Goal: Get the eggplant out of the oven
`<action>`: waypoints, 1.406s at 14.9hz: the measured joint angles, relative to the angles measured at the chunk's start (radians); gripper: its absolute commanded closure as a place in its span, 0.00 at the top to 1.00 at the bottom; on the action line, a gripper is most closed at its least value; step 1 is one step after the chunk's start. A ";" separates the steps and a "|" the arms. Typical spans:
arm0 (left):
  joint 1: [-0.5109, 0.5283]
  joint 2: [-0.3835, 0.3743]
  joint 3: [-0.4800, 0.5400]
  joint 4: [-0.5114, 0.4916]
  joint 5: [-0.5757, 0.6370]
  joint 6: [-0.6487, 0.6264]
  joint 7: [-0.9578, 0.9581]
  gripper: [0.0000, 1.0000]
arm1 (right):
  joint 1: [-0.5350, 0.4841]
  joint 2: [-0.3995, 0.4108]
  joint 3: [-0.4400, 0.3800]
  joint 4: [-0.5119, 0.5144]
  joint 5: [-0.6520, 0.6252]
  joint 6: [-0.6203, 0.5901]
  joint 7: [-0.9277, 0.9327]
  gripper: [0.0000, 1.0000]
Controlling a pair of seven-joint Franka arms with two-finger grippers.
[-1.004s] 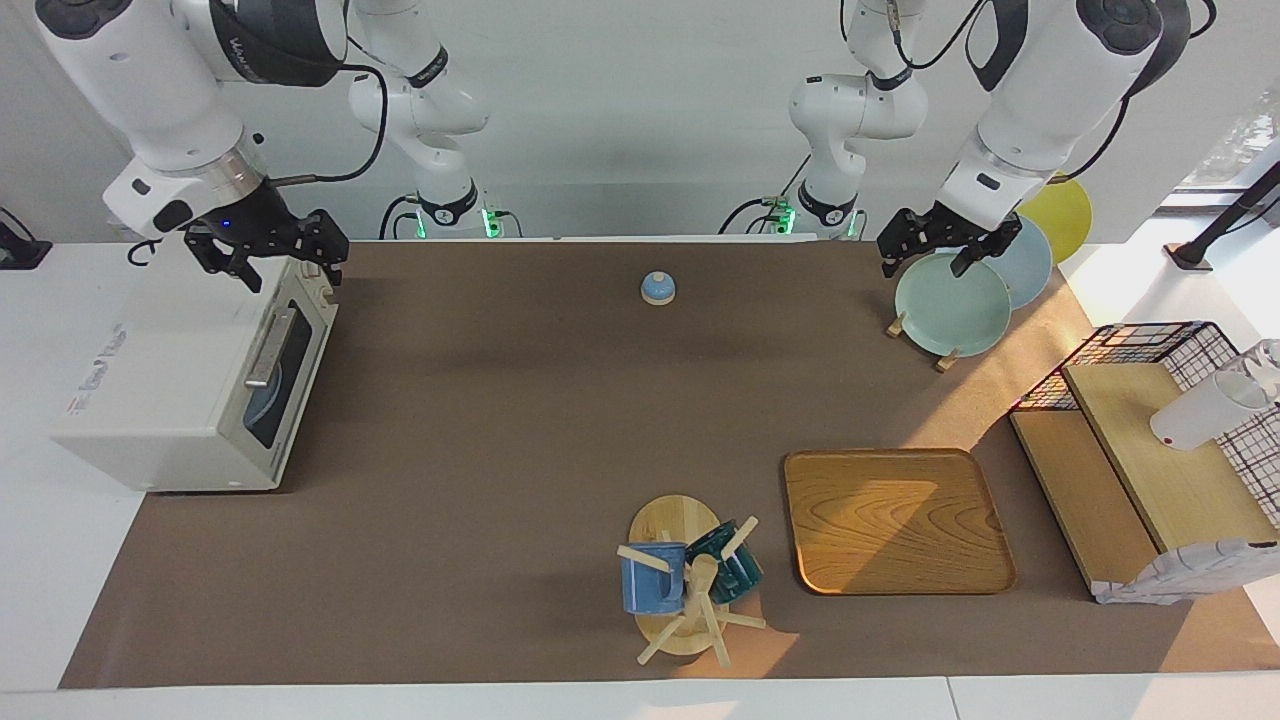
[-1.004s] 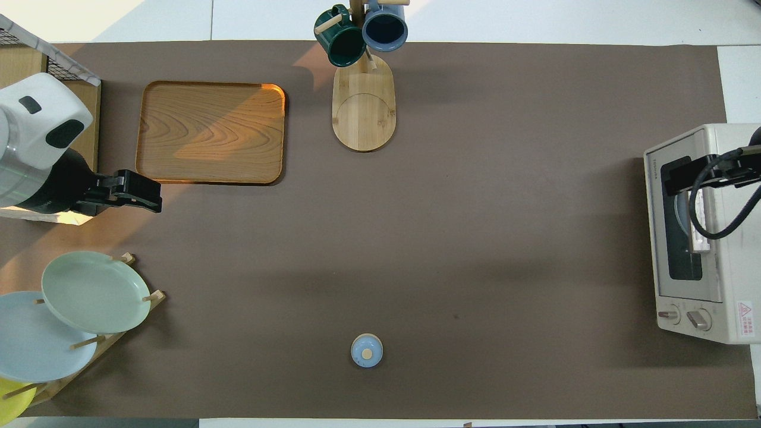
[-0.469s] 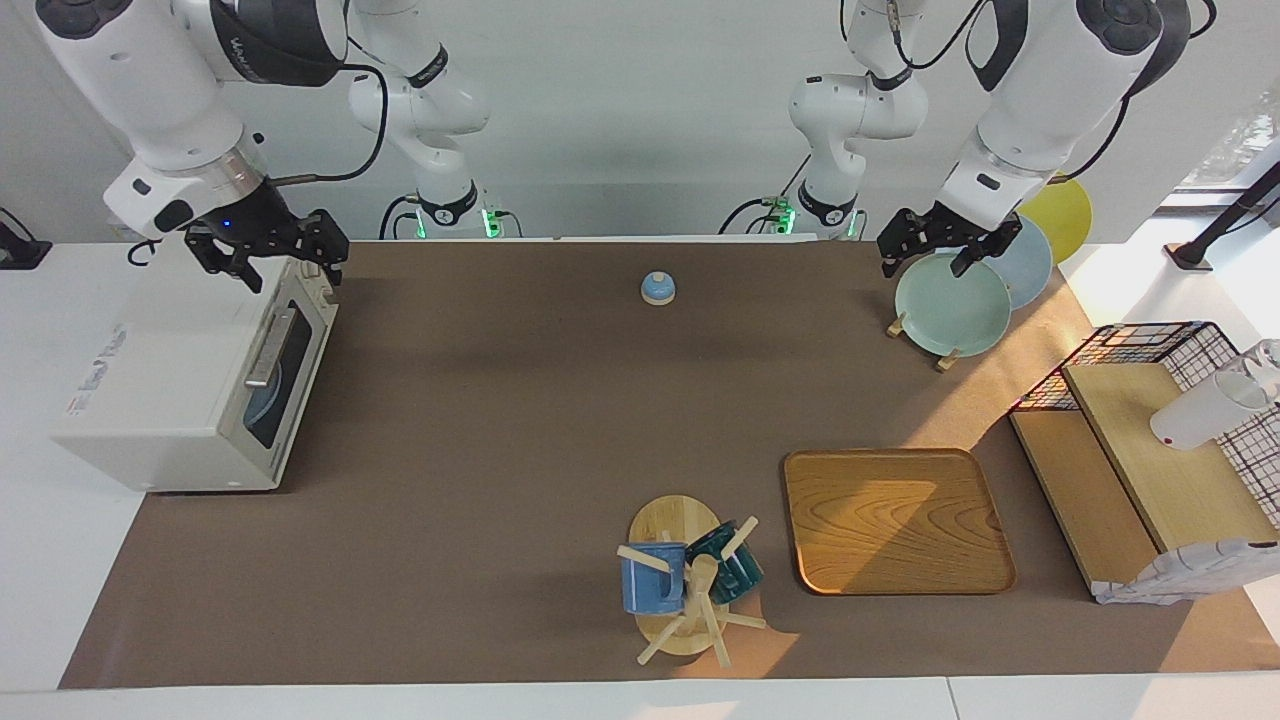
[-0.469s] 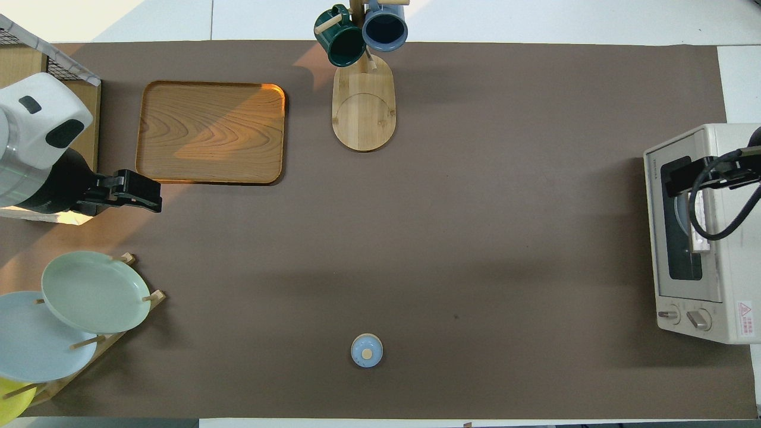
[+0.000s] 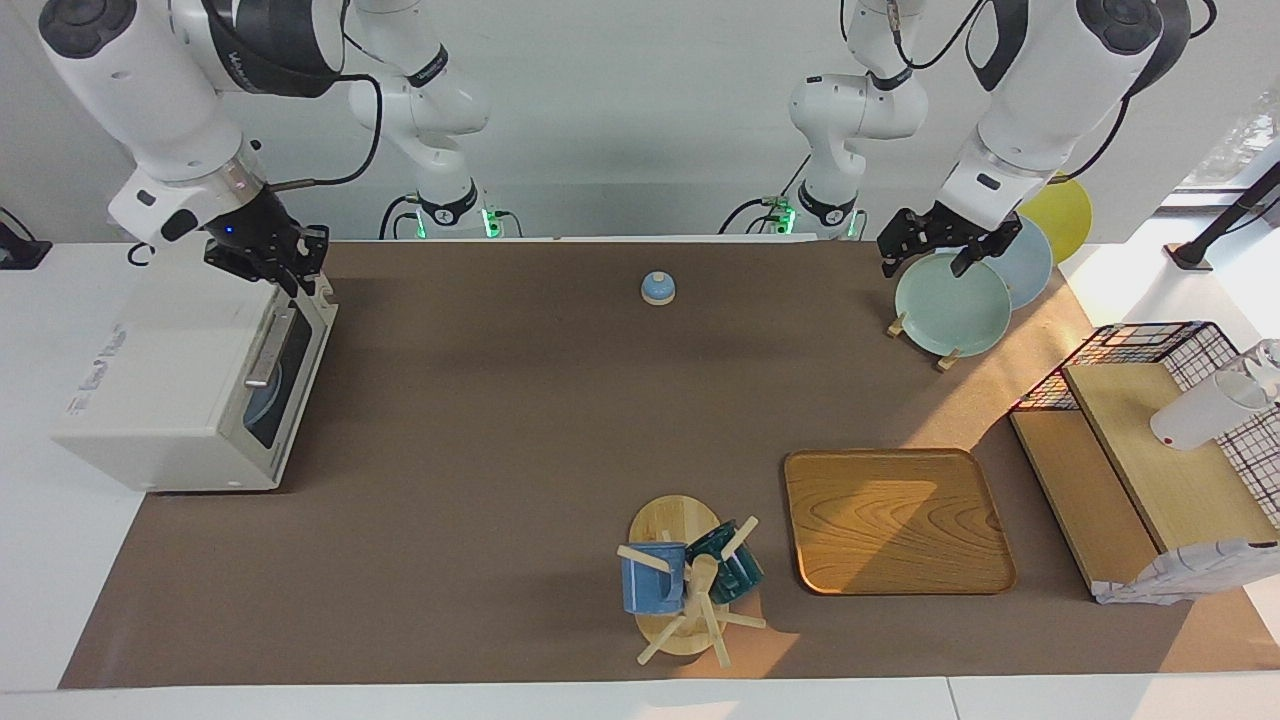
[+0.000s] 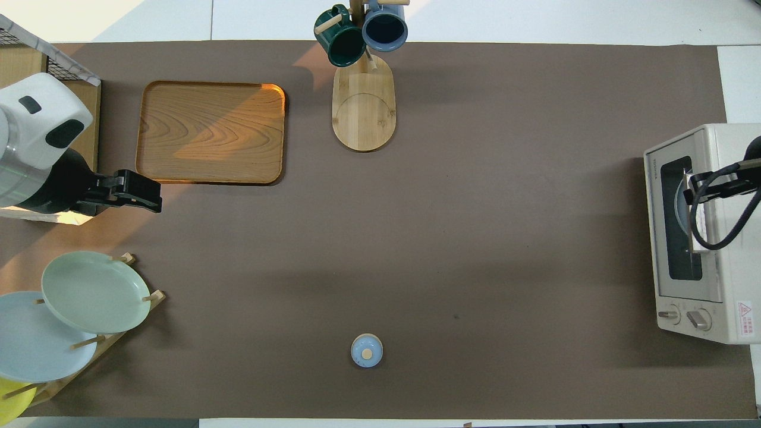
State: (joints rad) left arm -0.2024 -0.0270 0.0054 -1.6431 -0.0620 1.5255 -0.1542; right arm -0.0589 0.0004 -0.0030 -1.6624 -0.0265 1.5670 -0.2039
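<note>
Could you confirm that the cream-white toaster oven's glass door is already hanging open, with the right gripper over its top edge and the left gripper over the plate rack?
Not quite: the facing view shows the cream-white toaster oven with its dark glass door shut. The rest holds: the right gripper is over its top edge, and the left gripper waits over the wooden plate rack.

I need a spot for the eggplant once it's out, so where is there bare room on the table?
The widest bare mat stretches from in front of the oven to the wooden tray, between the small blue knob and the mug stand. The tray itself is bare. The plate rack and wire basket crowd the left arm's end.
</note>
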 measured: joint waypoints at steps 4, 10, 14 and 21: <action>0.000 0.000 0.000 0.000 0.000 0.000 0.000 1.00 | -0.010 -0.054 -0.007 -0.158 -0.122 0.136 0.020 0.00; 0.000 0.000 0.000 0.000 0.000 0.000 0.000 1.00 | -0.057 -0.066 -0.009 -0.296 -0.200 0.273 0.023 0.00; 0.000 0.000 0.000 0.000 0.000 0.000 0.000 1.00 | -0.082 -0.050 -0.009 -0.325 -0.203 0.317 0.024 0.00; 0.000 0.000 0.000 0.000 0.000 0.000 0.000 1.00 | -0.092 -0.061 -0.006 -0.357 -0.203 0.358 0.024 0.00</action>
State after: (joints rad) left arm -0.2024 -0.0270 0.0054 -1.6431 -0.0620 1.5255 -0.1542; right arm -0.1508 -0.0604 -0.0085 -2.0199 -0.2295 1.9246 -0.1802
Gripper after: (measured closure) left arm 0.000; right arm 0.991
